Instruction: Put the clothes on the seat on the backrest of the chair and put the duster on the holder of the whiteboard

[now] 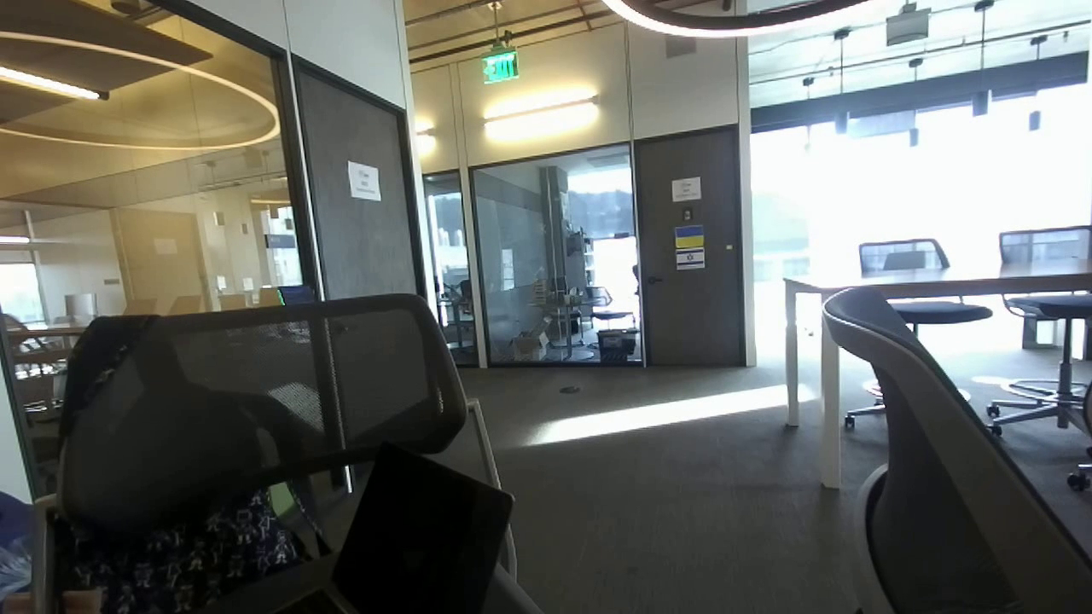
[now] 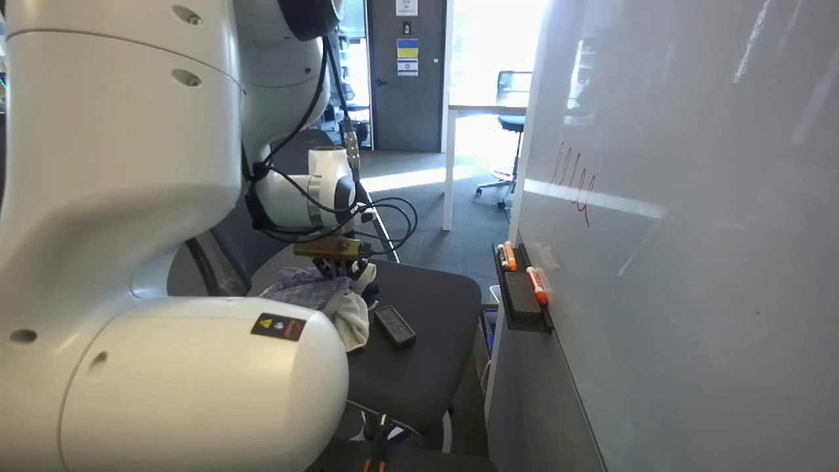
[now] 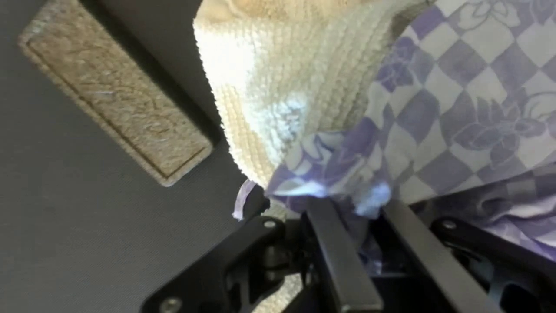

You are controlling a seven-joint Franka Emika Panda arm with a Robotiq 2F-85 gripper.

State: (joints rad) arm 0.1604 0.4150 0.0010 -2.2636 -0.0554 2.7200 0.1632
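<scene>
Tool (image 3: 354, 206): one, pointing down, clenched on a bunched fold of purple-and-white cloth (image 3: 473, 95); the wrist view shows me fabric caught between its jaws. Purple-and-white cloth: checked and flowered, heaped on the chair seat (image 2: 439, 308) under the tool. Cream ribbed cloth (image 3: 260, 82): one, rumpled, lying against the checked one on the same seat. Duster (image 3: 117, 91): one, flat on that seat, just beside the cream ribbed cloth, a narrow gap between. Arm (image 2: 131, 164): white, bulky, blocking much of my sight of chair and cloths in an exterior view. Cable (image 2: 352, 151): black, looped about the arm's far end and jutting out past it. Whiteboard (image 2: 688, 164): upright, beyond the seat's edge, bearing a red scribble (image 2: 575, 180). Holder (image 2: 532, 325): fixed to the whiteboard, largely taken up by a dark block (image 2: 522, 295), an orange marker (image 2: 510, 255), a slim marker (image 2: 502, 256) beside that, and a red-capped marker (image 2: 537, 286). Mesh-backed chair (image 1: 375, 375), seen in an exterior view: carrying dark figured fabric (image 1: 205, 546) and a tilted black panel (image 1: 422, 529) I cannot identify.
</scene>
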